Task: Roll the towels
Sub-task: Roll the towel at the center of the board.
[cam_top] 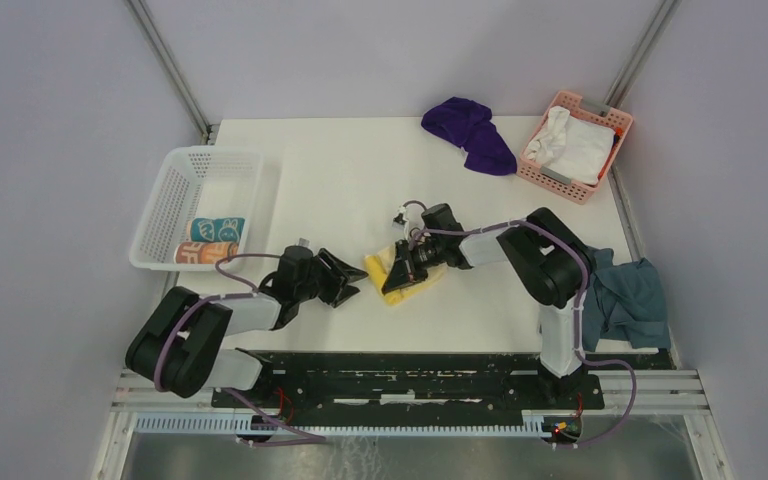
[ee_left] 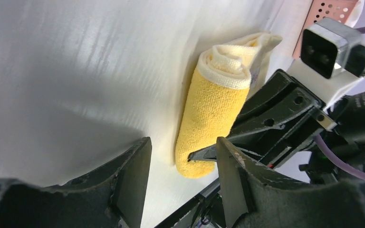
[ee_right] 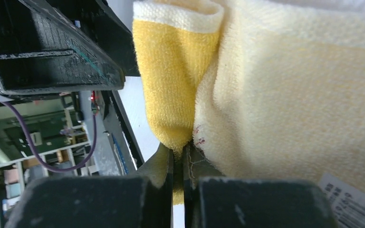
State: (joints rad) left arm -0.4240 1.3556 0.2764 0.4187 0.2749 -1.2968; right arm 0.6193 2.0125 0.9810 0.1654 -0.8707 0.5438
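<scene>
Lying mid-frame on the white worktop (cam_top: 340,180), the rolled pale yellow terry towel (cam_top: 377,266) is clenched by the right end effector (cam_top: 401,280), likely so it cannot unroll; the left end effector (cam_top: 344,281) is spread, empty.

Bright even light, blurred wrist close-ups

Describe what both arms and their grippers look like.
The left arm and right arm have bulky black joints and pale grey-white links, with a purple cable running along each. The left gripper and right gripper are black, with angular wedge-shaped fingers and a rough matte finish. A white boxy camera housing sits on the right wrist.
</scene>
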